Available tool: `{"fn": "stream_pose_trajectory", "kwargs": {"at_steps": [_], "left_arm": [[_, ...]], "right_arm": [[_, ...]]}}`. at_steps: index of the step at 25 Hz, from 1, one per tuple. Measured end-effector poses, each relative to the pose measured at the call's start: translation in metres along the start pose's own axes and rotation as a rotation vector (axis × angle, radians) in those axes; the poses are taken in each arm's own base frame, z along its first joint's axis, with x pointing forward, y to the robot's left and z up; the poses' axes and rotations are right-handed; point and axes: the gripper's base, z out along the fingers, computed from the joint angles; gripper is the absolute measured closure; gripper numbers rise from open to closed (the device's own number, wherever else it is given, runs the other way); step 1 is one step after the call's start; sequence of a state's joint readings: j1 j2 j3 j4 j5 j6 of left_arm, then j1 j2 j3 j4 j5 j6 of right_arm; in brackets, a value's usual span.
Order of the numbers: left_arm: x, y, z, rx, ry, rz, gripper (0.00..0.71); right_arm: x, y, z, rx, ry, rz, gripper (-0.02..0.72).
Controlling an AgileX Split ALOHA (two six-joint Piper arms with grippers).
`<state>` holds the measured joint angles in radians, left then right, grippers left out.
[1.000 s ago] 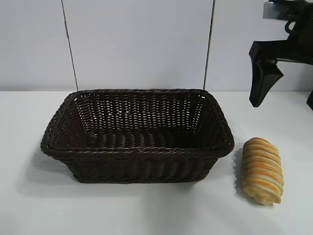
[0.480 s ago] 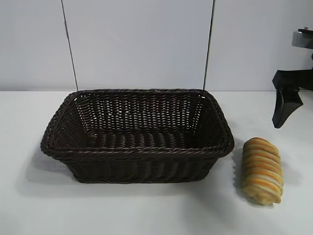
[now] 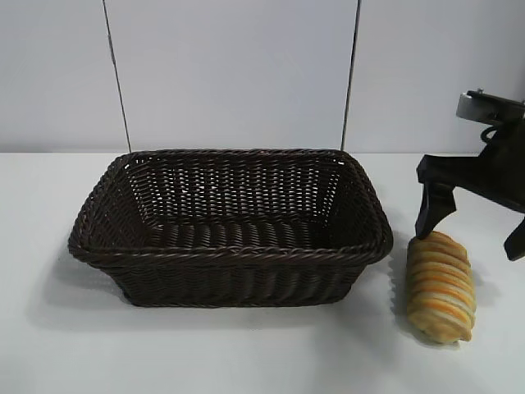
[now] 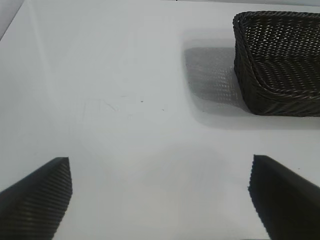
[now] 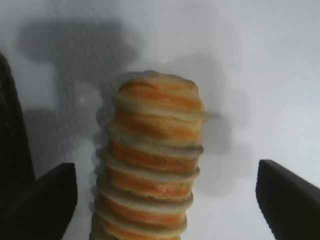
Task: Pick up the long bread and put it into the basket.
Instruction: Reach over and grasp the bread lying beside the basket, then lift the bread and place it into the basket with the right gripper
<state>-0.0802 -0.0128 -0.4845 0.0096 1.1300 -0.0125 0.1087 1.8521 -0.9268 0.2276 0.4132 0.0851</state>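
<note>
The long bread [image 3: 441,286] lies on the white table just right of the basket [image 3: 230,246], an oblong golden loaf with orange and cream ridges. My right gripper [image 3: 474,234] is open, low over the far end of the bread, with one finger on each side and a clear gap on both. In the right wrist view the bread [image 5: 152,165] sits between the open fingers of the right gripper [image 5: 164,170], nearer one of them. My left gripper [image 4: 157,165] is open and empty over bare table; it is out of the exterior view.
The dark woven basket is empty and takes up the middle of the table; a corner of the basket [image 4: 280,65] shows in the left wrist view. A white wall with two dark seams stands behind.
My right gripper has come down from the upper right to just above the bread's far end, still open. The bread and basket have not moved.
</note>
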Motion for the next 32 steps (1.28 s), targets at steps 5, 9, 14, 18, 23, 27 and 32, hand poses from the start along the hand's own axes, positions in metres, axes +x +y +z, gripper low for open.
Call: {"fn": "stream_pose_trajectory", "kwargs": {"at_steps": [5, 9, 14, 18, 23, 27, 32], "left_arm": [[0.000, 0.000, 0.000, 0.000, 0.000, 0.000, 0.015], [0.000, 0.000, 0.000, 0.000, 0.000, 0.000, 0.015], [0.000, 0.000, 0.000, 0.000, 0.000, 0.001, 0.015], [0.000, 0.000, 0.000, 0.000, 0.000, 0.001, 0.015], [0.000, 0.000, 0.000, 0.000, 0.000, 0.002, 0.015], [0.000, 0.000, 0.000, 0.000, 0.000, 0.002, 0.015], [0.000, 0.000, 0.000, 0.000, 0.000, 0.002, 0.015]], "right_arm": [[0.000, 0.001, 0.004, -0.003, -0.004, 0.039, 0.483], [0.000, 0.002, 0.001, -0.004, -0.001, 0.048, 0.575], [-0.010, 0.009, -0.034, -0.023, -0.044, 0.011, 0.578], [-0.026, 0.014, -0.082, -0.033, -0.114, -0.034, 0.578], [-0.038, 0.020, -0.133, -0.033, -0.202, -0.066, 0.578], [-0.043, 0.024, -0.151, -0.039, -0.219, -0.072, 0.589], [-0.040, 0.034, -0.152, -0.051, -0.213, -0.104, 0.589]]}}
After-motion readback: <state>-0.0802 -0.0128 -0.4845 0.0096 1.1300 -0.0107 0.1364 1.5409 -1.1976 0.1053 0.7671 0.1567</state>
